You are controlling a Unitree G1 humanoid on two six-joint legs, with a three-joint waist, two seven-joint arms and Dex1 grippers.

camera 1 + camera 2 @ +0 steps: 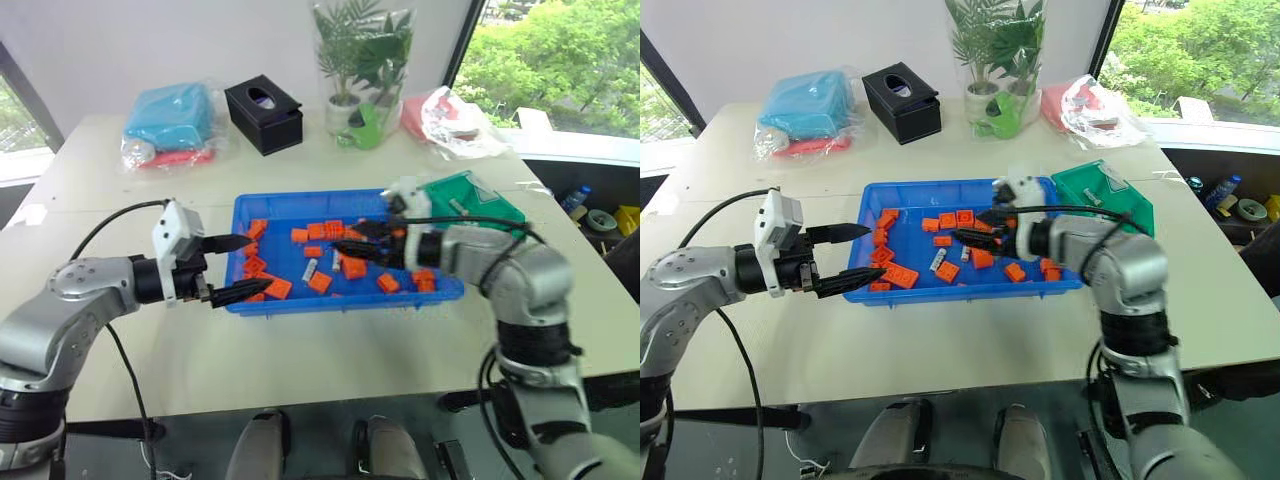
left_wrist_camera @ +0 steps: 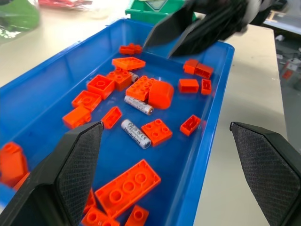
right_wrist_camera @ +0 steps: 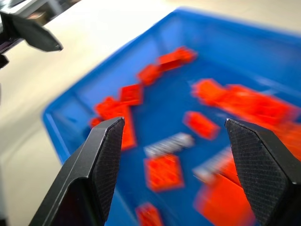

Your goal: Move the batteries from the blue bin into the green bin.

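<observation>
Presently on a pale table (image 1: 330, 350): one blue bin (image 1: 330, 205), wide and shallow, set near the middle, holding a scatter of orange toy bricks (image 1: 278, 288) and at least two batteries (image 2: 136, 133), small silver-grey cylinders lying flat on the bin floor near its middle, close to one another and among the bricks, neither one gripped. One green bin (image 1: 470, 195), small and deep, standing just beside the blue bin's far right corner; its contents cannot be made out. Left gripper (image 1: 240, 268): at the blue bin's left end, fingers reaching in over the rim, jaws wide apart, nothing between them. Right gripper (image 1: 350, 240): over the middle of the blue bin, above the bricks, pointing toward the left gripper, jaws partly open with nothing between them; whether its tips touch anything cannot be told. Along the table's far edge, well apart from the bins: a teal-blue plastic-wrapped bundle (image 1: 172, 112) with red beneath it at the left, a black tissue box (image 1: 264, 114), a potted plant (image 1: 358, 50) wrapped in clear film with a light green scoop-shaped object (image 1: 368, 125) at its foot, and a clear bag with red contents (image 1: 452, 118) at the right.
</observation>
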